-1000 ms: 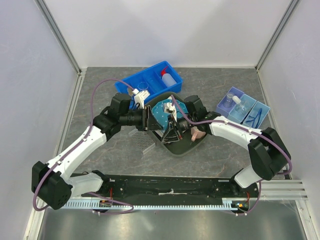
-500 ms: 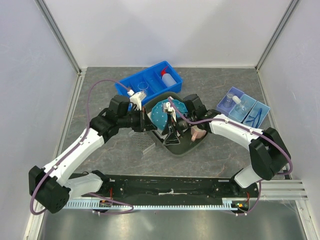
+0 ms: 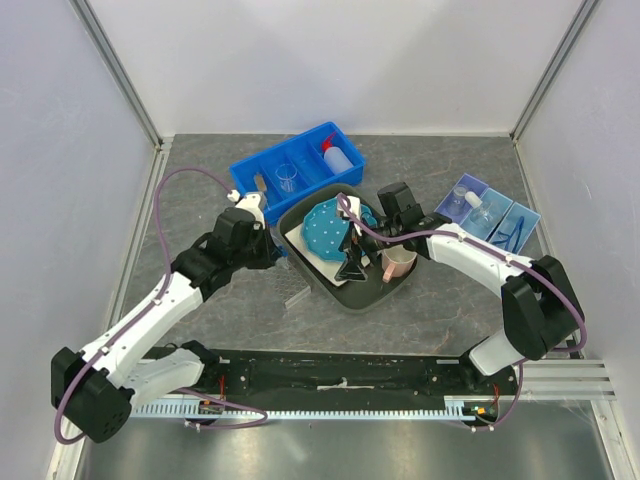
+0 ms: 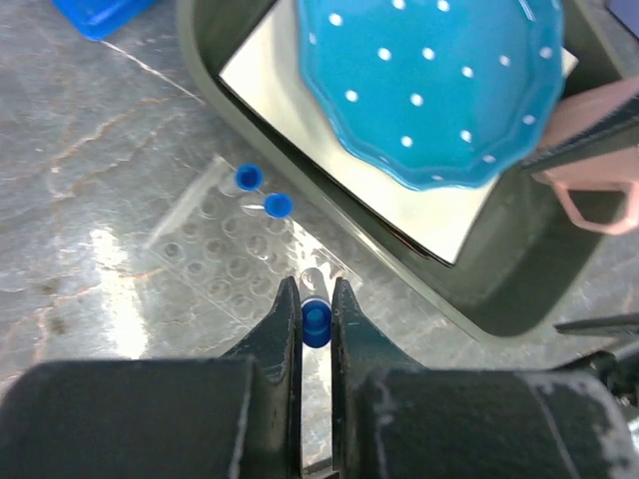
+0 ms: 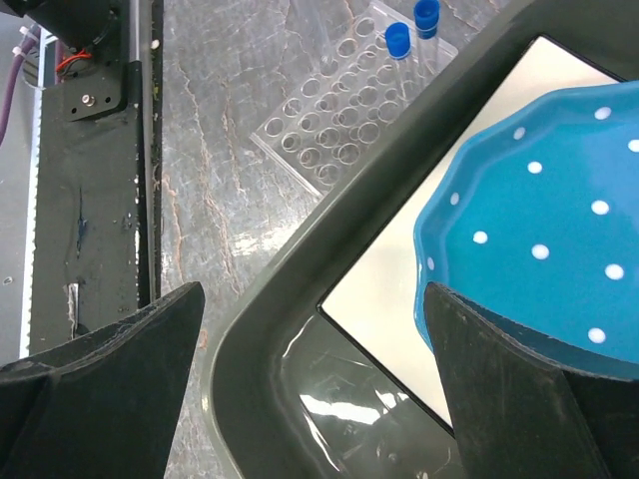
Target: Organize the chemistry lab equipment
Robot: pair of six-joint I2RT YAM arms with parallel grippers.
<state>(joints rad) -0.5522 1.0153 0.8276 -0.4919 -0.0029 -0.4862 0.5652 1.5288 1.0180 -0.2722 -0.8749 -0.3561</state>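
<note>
In the left wrist view my left gripper (image 4: 316, 317) is shut on a blue-capped vial (image 4: 316, 323), held just above the near edge of a clear rack (image 4: 222, 257). Two more blue-capped vials (image 4: 248, 178) stand in that rack's far corner. From above, the left gripper (image 3: 276, 252) sits at the left rim of the dark tray (image 3: 345, 297). My right gripper (image 5: 319, 379) is wide open over the tray's inside corner, holding nothing. In the top view the right gripper (image 3: 352, 262) hangs between the blue dotted plate (image 3: 333, 230) and the pink mug (image 3: 398, 264).
A blue bin (image 3: 262, 172) at the back holds a squeeze bottle (image 3: 338, 157) and a clear beaker (image 3: 287, 178). A pale blue divided tray (image 3: 530, 214) at the right holds a white-capped bottle (image 3: 460, 200) and blue goggles (image 3: 513, 236). The plate rests on a white board (image 5: 399, 299).
The right gripper opened near the pink mug, which still stands upright in the tray. The left gripper closed on a vial and drew back to the left.
</note>
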